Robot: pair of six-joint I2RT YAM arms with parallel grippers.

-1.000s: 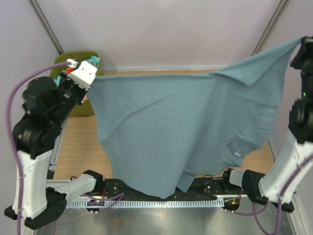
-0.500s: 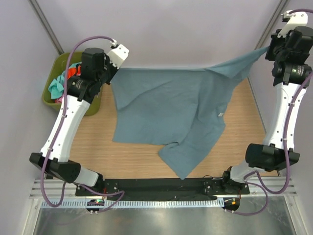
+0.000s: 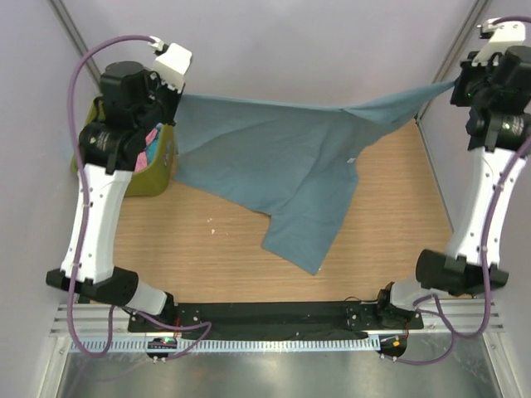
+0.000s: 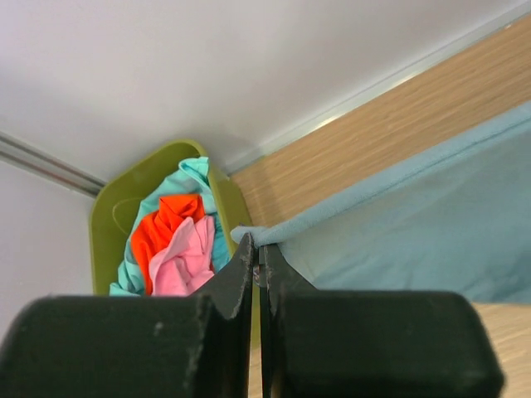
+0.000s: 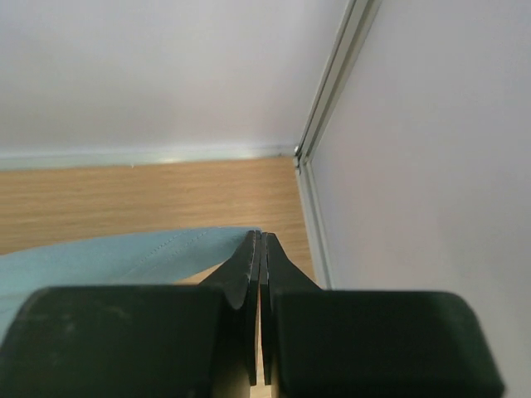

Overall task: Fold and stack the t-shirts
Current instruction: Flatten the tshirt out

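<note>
The slate-blue t-shirt hangs stretched between my two grippers above the wooden table, its lower part sagging toward the table's middle. My left gripper is shut on the shirt's left corner, seen in the left wrist view. My right gripper is shut on the shirt's right corner, seen in the right wrist view, where the shirt's hem trails left. Pink, orange-red and turquoise shirts lie bunched in the bin.
The olive-green bin stands at the table's far left, under my left arm; it also shows in the left wrist view. Walls close the back and right sides. The arm bases sit on a black rail at the near edge.
Both grippers keep hold of the shirt. The left gripper moved left, toward the bin, pulling the shirt tighter. The shirt's hanging lower part has drawn up from the near edge.
</note>
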